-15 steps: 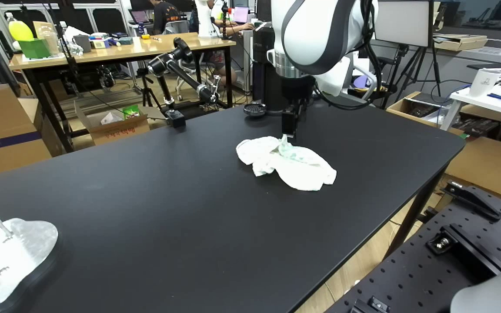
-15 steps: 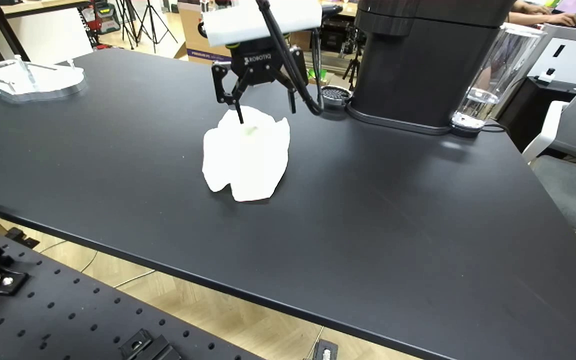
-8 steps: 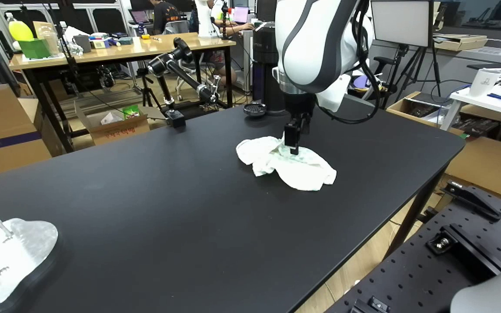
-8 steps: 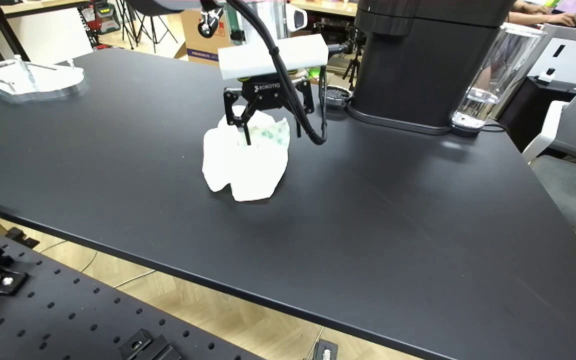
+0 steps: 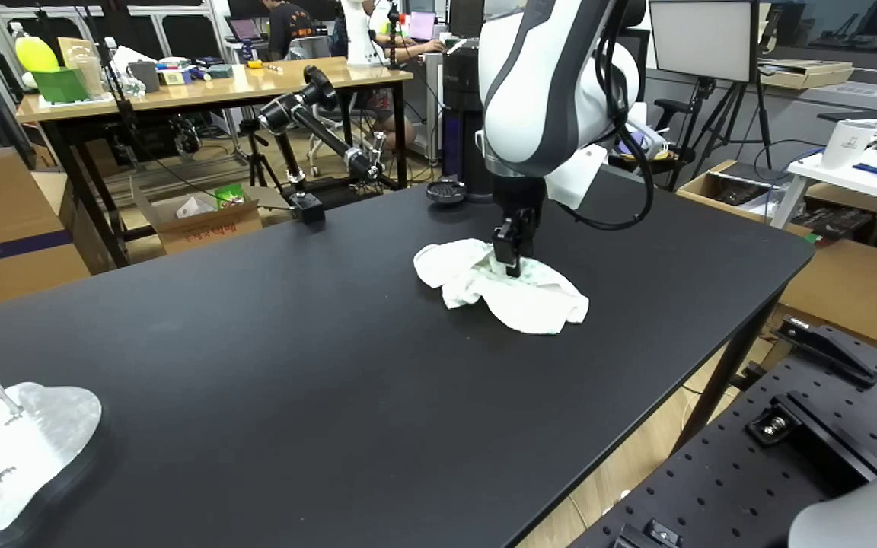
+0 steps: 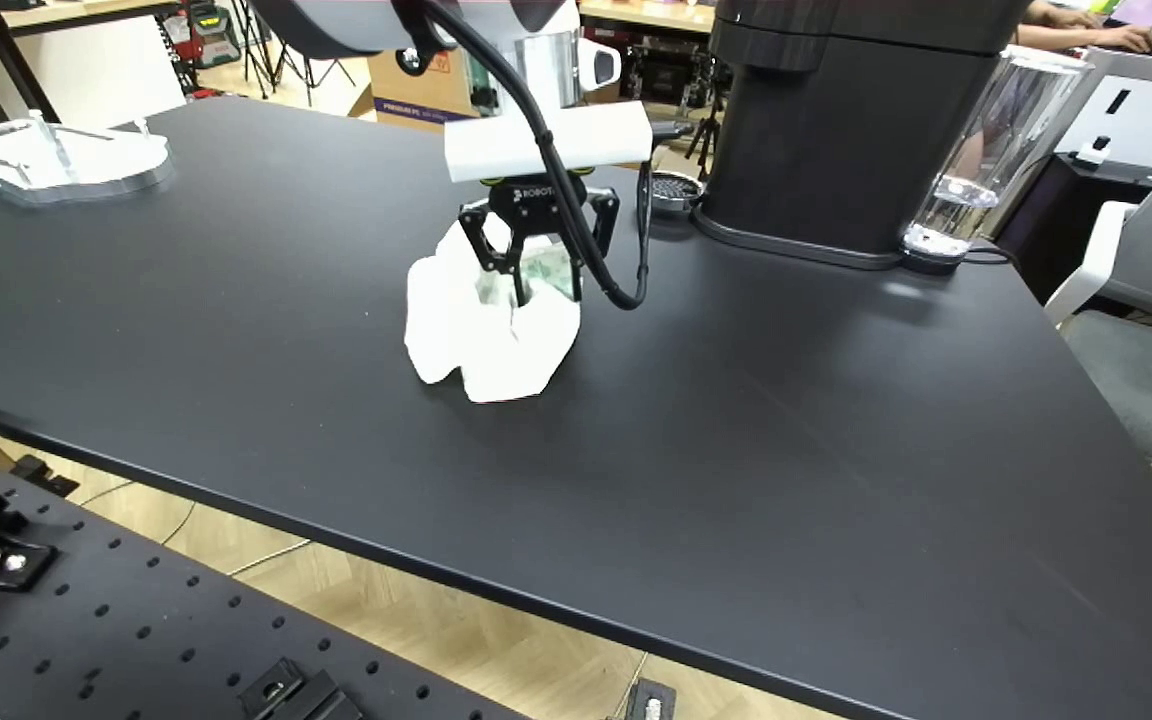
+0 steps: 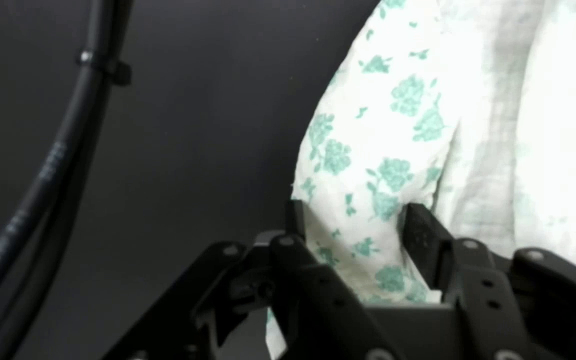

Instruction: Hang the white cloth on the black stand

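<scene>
Straddling one cloth fold [image 7: 368,165]: one two-fingered pincer [image 7: 355,225].

In an exterior view, "ROBOT" reads on the claw [image 6: 549,298], upper middle, and "PREMIUM" on a carton [image 6: 426,90], upper left. Wrist view, left: print on a cable [image 7: 52,160], blurred.

In both exterior views the tool [image 6: 548,302] is sinking toward six o'clock, onto the cloth [image 6: 491,345]. Its fingers [image 6: 518,287] are drawing closer together, and new creases are showing toward eight o'clock from them.
</scene>
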